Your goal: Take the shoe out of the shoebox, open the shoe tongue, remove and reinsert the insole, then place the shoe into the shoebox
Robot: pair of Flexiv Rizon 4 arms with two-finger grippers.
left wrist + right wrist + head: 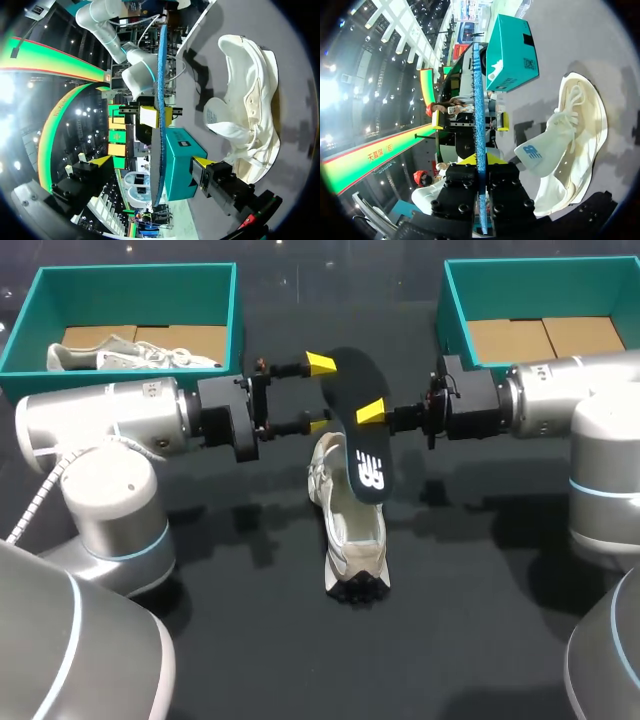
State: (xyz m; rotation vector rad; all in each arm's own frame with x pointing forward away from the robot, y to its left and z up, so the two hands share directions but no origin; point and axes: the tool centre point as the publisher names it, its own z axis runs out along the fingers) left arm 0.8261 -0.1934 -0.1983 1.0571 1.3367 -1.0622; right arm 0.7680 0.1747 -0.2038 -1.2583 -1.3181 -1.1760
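Since the insole (360,430) hangs clear of the shoe (352,530), step: removal done, reinsert next, by my read.
Insole: black, centre of frame, held up on edge w/ its lower end over the shoe's opening; prob. so it can slide back in.
R gripper (372,412): in from right of frame, fingers clamped on insole's edge.
L gripper (320,394): in from left, fingers wide apart, insole between them but untouched; prob. set to steady or re-grip.
Shoe: white, lower centre on table (480,640), tongue folded out so the mouth is reachable.
Left shoebox (235,310): upper left, holds second shoe (130,355).
Right shoebox (455,310): upper right, cardboard only.
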